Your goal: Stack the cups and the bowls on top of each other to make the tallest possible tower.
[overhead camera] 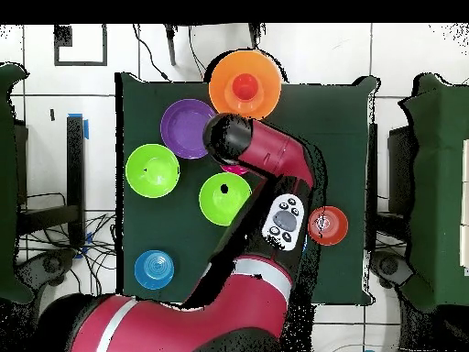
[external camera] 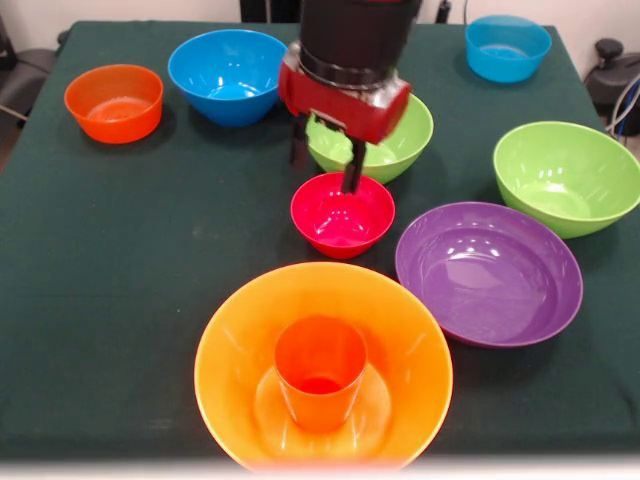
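Glossy, smooth plastic bowls catch bright highlights: a purple bowl (external camera: 488, 272), a small crimson bowl (external camera: 342, 215) and a big orange bowl (external camera: 323, 366) that looks slightly translucent. The orange cup (external camera: 320, 372) inside it is the same shiny plastic. A matt dark green cloth (external camera: 120, 260) covers the table.

Orange cup (external camera: 320, 372) upright in big orange bowl (external camera: 236, 330); crimson bowl (external camera: 342, 215) behind.

Orange cup (external camera: 320, 372) in big orange bowl (external camera: 232, 352); crimson bowl (external camera: 342, 214); purple bowl (external camera: 488, 272) (tablecloth (external camera: 120, 260) dark green).
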Robot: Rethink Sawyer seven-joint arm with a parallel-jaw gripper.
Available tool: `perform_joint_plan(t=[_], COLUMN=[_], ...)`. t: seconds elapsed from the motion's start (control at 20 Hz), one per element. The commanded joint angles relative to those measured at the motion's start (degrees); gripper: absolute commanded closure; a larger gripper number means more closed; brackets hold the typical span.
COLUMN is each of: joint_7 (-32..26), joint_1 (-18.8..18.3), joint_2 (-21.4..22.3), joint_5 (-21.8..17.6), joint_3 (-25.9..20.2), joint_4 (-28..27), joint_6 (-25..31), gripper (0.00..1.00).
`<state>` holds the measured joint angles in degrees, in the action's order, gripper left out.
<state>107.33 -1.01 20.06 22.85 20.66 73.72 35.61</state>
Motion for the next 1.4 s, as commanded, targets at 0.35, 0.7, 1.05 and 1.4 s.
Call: perform_joint_plan(t=[0.35, 0.7, 1.05, 1.4], joint_7=[0.0, -0.7, -1.1, -1.0], joint_1=[0.0, -1.4, -2.9, -4.6], joint_2=[2.2, 1.5, 0.7, 0.6], joint_5=[-7.2, -8.6, -9.6, -10.5], joint_3=[-8.8, -11.0, -12.1, -13.5], joint_4=[7.3, 8.6, 8.7, 9.9], joint_6=[-3.9, -5.9, -7.2, -8.5], gripper=[0.0, 0.0, 0.0, 0.0])
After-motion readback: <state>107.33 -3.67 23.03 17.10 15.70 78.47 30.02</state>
